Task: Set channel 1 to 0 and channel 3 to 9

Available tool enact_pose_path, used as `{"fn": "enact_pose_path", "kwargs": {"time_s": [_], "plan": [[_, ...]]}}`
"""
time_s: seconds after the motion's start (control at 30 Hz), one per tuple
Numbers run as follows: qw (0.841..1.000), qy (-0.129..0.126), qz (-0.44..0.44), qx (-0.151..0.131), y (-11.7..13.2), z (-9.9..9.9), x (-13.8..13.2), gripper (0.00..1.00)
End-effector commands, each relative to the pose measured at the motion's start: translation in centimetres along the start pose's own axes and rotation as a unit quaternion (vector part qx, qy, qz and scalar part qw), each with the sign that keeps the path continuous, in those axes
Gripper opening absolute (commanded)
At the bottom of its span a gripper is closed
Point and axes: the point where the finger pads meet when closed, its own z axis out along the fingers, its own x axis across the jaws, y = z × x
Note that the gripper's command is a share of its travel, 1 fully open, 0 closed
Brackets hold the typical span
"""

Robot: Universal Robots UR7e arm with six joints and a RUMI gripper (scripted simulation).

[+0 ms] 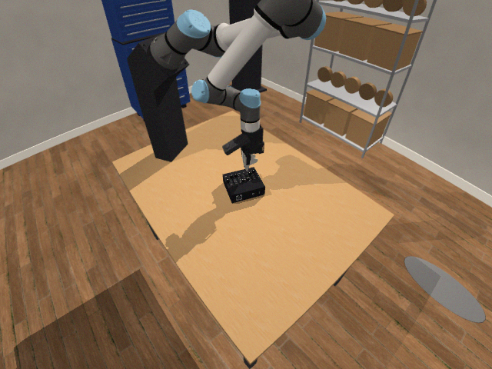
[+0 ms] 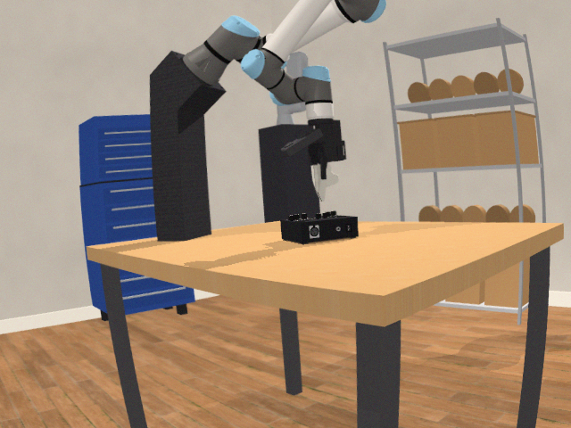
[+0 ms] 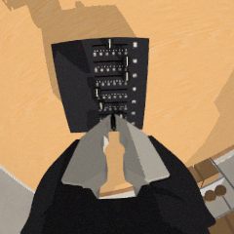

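The lighting desk [image 1: 243, 184] is a small black box in the middle of the wooden table, also seen in the exterior view [image 2: 319, 226] and in the wrist view [image 3: 104, 83]. Its top carries several fader tracks with small white caps, such as one at the far row [image 3: 109, 44] and two near the right side [image 3: 126, 61]. My gripper [image 3: 112, 115] [image 2: 321, 195] is shut and empty. It hangs a little above the desk's near edge, clear of the knobs. The nearest fader row is partly hidden behind the fingertips.
A tall black pedestal [image 1: 158, 107] holds the arm's base at the back left of the table. A blue drawer cabinet [image 2: 117, 207] and a metal shelf with boxes [image 1: 357, 71] stand beyond the table.
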Motion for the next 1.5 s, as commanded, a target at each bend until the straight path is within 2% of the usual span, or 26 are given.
{"fn": "enact_pose_path", "kwargs": {"time_s": [0.0, 0.4, 0.43, 0.77, 1.03, 1.1, 1.47], "plan": [[1.0, 0.0, 0.0, 0.0, 0.0, -0.4, 0.0, 0.0], [1.0, 0.0, 0.0, 0.0, 0.0, -0.4, 0.0, 0.0], [1.0, 0.0, 0.0, 0.0, 0.0, -0.4, 0.0, 1.0], [1.0, 0.0, 0.0, 0.0, 0.0, -1.2, 0.0, 1.0], [1.0, 0.0, 0.0, 0.0, 0.0, -3.8, 0.0, 1.0], [1.0, 0.0, 0.0, 0.0, 0.0, -3.8, 0.0, 1.0], [1.0, 0.0, 0.0, 0.0, 0.0, -7.5, 0.0, 1.0]]}}
